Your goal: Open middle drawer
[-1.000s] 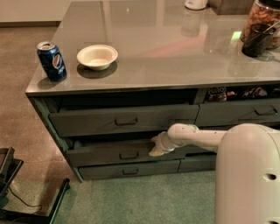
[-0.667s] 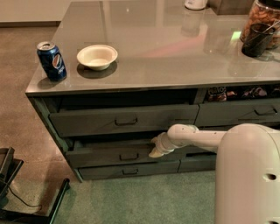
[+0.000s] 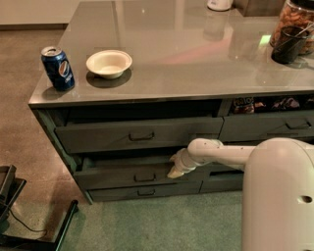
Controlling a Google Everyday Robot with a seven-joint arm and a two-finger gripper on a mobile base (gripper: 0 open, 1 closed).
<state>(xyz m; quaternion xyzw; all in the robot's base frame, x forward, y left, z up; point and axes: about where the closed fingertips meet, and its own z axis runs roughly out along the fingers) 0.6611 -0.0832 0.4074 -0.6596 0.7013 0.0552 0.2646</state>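
Far to the left of the claw [image 3: 175, 170] and above it, a blue soda can [image 3: 58, 67] stood upright near the corner of the bench [image 3: 186, 54]; what was in it I could not see. Just right of the can, apart from it, sat a pale bowl [image 3: 109, 63], which looked empty.

Below them, level with the claw, was the middle drawer [image 3: 113, 175]. Its front stood slightly forward of the top drawer [image 3: 98, 137] above and the bottom drawer [image 3: 117, 193] beneath. A narrow strip of its inside showed along the upper edge, too thin to show any contents. I judged the job begun but far from finished, since most of the pull was left to do.

The drawer's small loop handle [image 3: 145, 177] lay just left of the claw. The claw itself rested at the drawer's top edge, on the end of the white arm [image 3: 221, 154]. It was slightly apart; whether it was still opening, or was clamped on that edge, I could not tell.

Up and to the right of the claw, an open compartment [image 3: 265, 104] under the bench top held what looked like snack packets. Further right and higher, on the bench, a dark cup [image 3: 286, 46] stood in front of a jar [image 3: 294, 14] filled with something brownish.
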